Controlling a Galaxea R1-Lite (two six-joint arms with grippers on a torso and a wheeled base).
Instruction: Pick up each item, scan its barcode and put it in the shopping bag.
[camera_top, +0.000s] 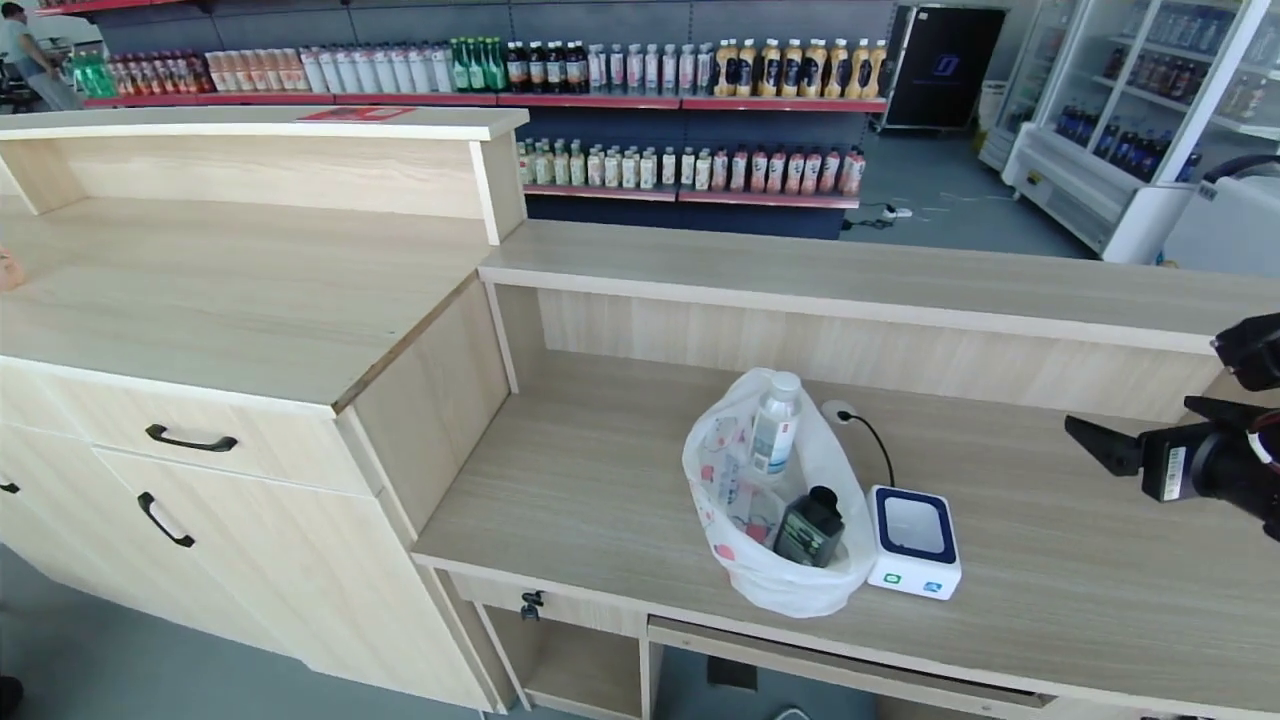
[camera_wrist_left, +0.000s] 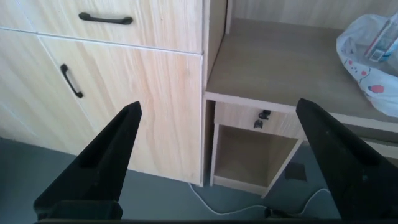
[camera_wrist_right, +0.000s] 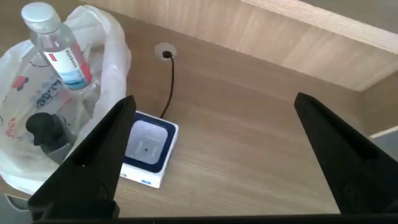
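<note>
On the wooden counter (camera_top: 1050, 570), your white plastic shopping bag (camera_top: 790, 590) holds a clear white-capped bottle (camera_top: 775, 428) and a dark bottle (camera_top: 808, 528); left gripper (camera_wrist_left: 219, 104) and right gripper (camera_wrist_right: 214, 98) gape wide.

The left gripper (camera_wrist_left: 219, 104) has its two dark fingers (camera_wrist_left: 99, 165) spread wide with nothing between them. Straight ahead, through the gap, stands the edge of the wooden counter (camera_wrist_left: 273, 68), with an open cubby (camera_wrist_left: 249, 155) and a small dark lock (camera_wrist_left: 264, 116) under it. Beyond one finger is a pale cabinet door (camera_wrist_left: 124, 106) with a black handle (camera_wrist_left: 71, 81), next to a drawer (camera_wrist_left: 99, 18). Beyond the other finger, the shopping bag (camera_wrist_left: 367, 68) sits on the counter. Farther below, a white cable (camera_wrist_left: 217, 202) lies on the grey floor.
</note>
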